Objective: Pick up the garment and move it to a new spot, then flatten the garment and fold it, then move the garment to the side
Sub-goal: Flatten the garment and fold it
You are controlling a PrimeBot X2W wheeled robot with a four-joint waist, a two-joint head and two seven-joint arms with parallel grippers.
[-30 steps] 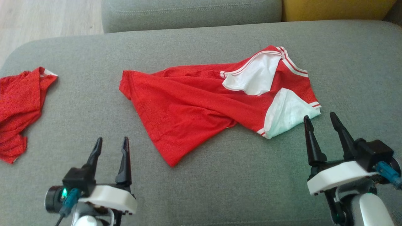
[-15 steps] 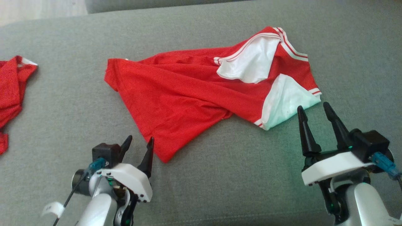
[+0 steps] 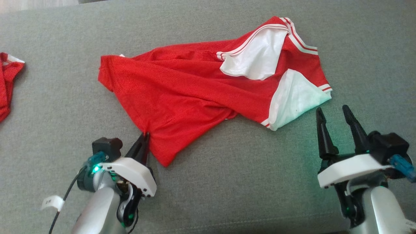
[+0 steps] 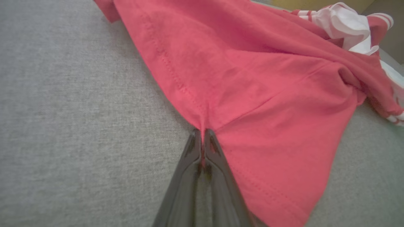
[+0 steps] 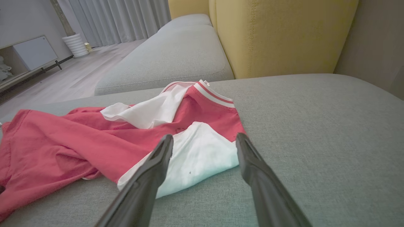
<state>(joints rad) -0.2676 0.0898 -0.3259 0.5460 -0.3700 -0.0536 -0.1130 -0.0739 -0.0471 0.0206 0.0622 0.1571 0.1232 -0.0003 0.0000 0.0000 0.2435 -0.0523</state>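
Observation:
The garment (image 3: 182, 87) is a red shirt with white sleeves and striped trim, lying crumpled across the grey sofa cushion (image 3: 227, 182). My left gripper (image 3: 145, 136) is shut on the shirt's hem at its lower left edge; in the left wrist view the closed fingertips (image 4: 202, 138) pinch a tuck of the red cloth (image 4: 252, 94). My right gripper (image 3: 331, 112) stands open just below the white sleeve (image 3: 294, 97), not touching it. In the right wrist view the two fingers (image 5: 159, 164) frame that sleeve (image 5: 199, 157) from the near side.
A second red garment (image 3: 8, 81) lies at the far left edge of the cushion. A yellow backrest (image 5: 277, 34) and another grey seat (image 5: 170, 60) stand beyond the shirt. Bare grey cushion stretches along the front and to the right.
My left gripper moved up to the shirt's hem and closed on it. The head camera tilted down, shifting the whole picture. The right gripper stays open near the white sleeve.

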